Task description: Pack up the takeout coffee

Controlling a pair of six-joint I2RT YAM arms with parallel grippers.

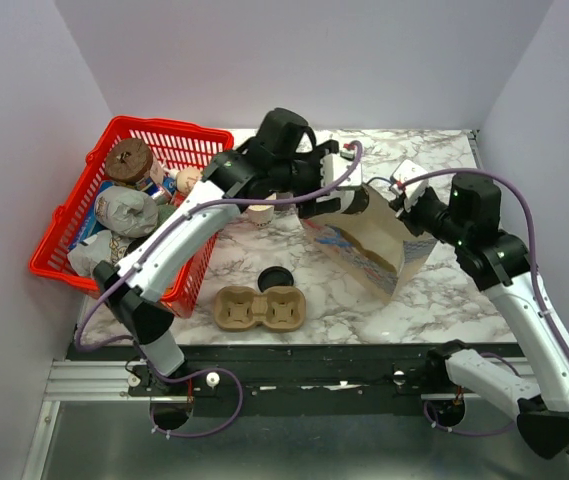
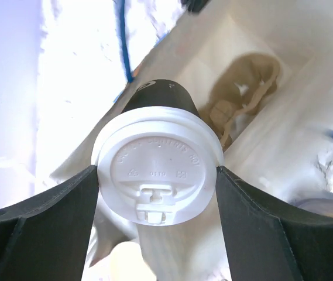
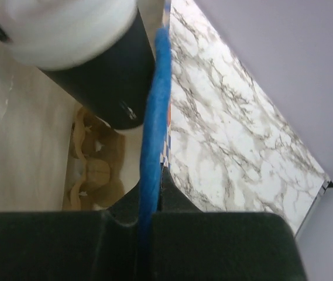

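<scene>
From above, my left gripper [image 1: 347, 190] is reaching right across the marble table [image 1: 334, 300] to the mouth of the paper bag [image 1: 376, 255], which stands right of centre. What the gripper carries is partly hidden under the wrist from here. My right gripper [image 1: 405, 196] sits at the far right lip of the bag. The red basket [image 1: 164, 125] is at far left, while a cardboard cup carrier [image 1: 259, 308] and a loose black lid [image 1: 275, 277] lie near the front edge, well apart from the bag.

The left wrist view shows the takeout coffee [image 2: 157, 172] between my spread fingers [image 2: 67, 205]. The jaws stand wide, pressing the white lid's rim from both sides. The cup hangs over the open bag, its dark body pointing down toward a second carrier [image 2: 242, 93] on the bag floor.

The right wrist view shows my jaws closed tight on the bag's blue cord handle, holding the bag by it. The cup's dark body is just beside that handle, and I judge it is partly inside.

I would expect a light paper cup with soft walls, possibly holding liquid. The lid rim is its stiffest part but slick, and it could pop off. A hold just under the lid looks safer, with the cup kept upright.
</scene>
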